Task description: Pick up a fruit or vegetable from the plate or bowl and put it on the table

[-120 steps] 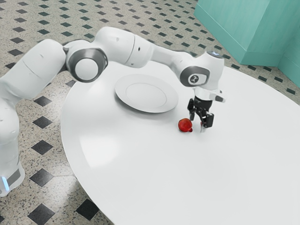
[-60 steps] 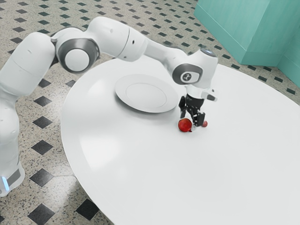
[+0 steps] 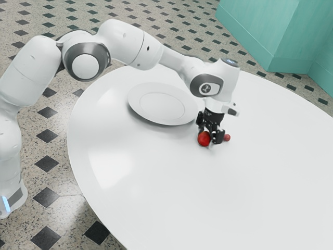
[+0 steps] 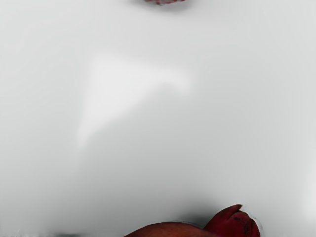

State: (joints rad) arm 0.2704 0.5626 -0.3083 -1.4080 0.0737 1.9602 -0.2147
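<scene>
Plainly, a round red pomegranate (image 3: 203,139) (dark crown (image 4: 234,225) and all) sits by spread jaws.

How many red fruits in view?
2. The larger red fruit is at the gripper, down by the table; the smaller red fruit lies on the table, toward the exterior view's right from it. The arm or gripper may hide more.

Here the gripper (image 3: 209,137) hides part of the bigger red fruit (image 3: 203,139), and the wrist view's edges crop both that and the small one (image 3: 227,138). The table (image 3: 171,198) runs out of the exterior view!
</scene>
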